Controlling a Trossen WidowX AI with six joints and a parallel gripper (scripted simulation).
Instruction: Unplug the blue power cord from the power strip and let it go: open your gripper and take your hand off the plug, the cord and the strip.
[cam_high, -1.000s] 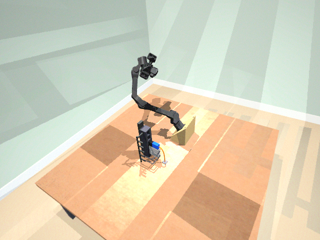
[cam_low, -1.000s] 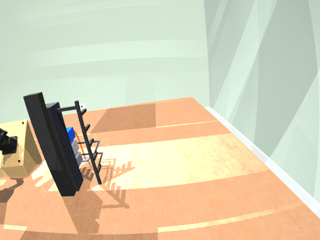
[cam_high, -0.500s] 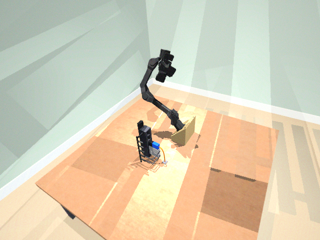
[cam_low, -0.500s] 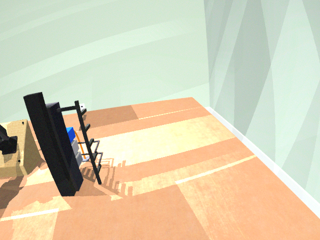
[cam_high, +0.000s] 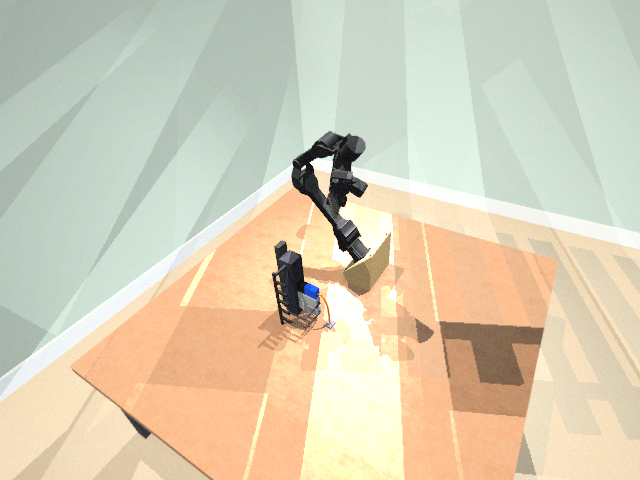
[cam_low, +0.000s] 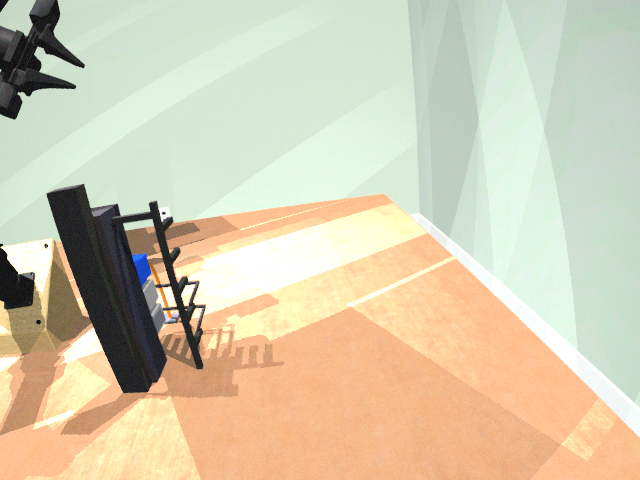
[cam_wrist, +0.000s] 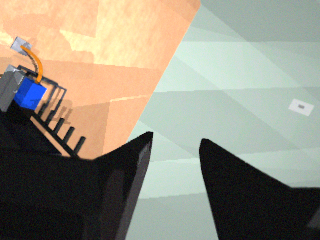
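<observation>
The blue plug (cam_high: 311, 290) (cam_low: 139, 268) (cam_wrist: 31, 93) is at the side face of the dark upright power strip (cam_high: 292, 279) (cam_low: 156, 356), above light grey plugs (cam_high: 308, 302) (cam_low: 150, 294) (cam_wrist: 10, 90). Its orange cord (cam_high: 328, 308) (cam_wrist: 40, 67) curves down to a small pale plate (cam_high: 329, 324) (cam_wrist: 20, 45) on the table. My gripper (cam_low: 79, 76) (cam_wrist: 176, 141) is partly open with nothing between its fingers. It is high in the air, well away from the plug, cord and strip. In the top view its fingers are hard to make out.
A black rack with prongs (cam_low: 166, 258) (cam_wrist: 47, 131) stands beside the strip. A tall black post (cam_high: 280, 249) (cam_low: 87, 273) stands behind it. The arm's beige wedge-shaped base (cam_high: 374, 268) (cam_low: 56, 310) is nearby on the wooden table (cam_high: 227, 356) (cam_low: 361, 392). Pale walls stand beyond the table.
</observation>
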